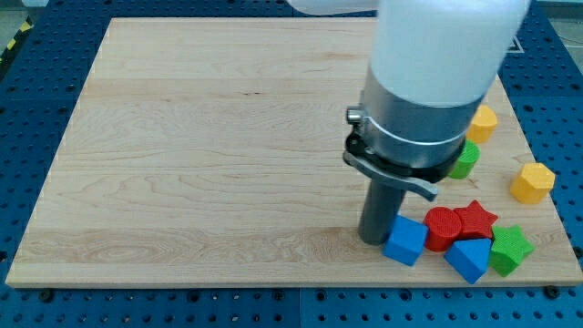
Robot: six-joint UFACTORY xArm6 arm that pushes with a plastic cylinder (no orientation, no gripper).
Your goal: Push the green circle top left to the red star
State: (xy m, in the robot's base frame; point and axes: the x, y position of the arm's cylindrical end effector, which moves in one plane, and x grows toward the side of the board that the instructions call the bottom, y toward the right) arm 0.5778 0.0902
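Claw state: cannot tell; only a dark rod on show. My tip [375, 240] down on counter [200, 137], just left of blue cube [405, 241]. Green circle [466, 160] half hidden behind arm, toward view's top from red star [476, 219], apart from it. Red cylinder [443, 228] between blue cube and red star.

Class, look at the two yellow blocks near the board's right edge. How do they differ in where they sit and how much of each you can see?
The upper yellow block sits nearer the view's top, tight beside the arm's body, which hides part of it. The lower yellow block sits further toward the view's right and bottom, standing alone and fully visible, with clear faceted sides. Both share the same yellow and lie on the wooden board.
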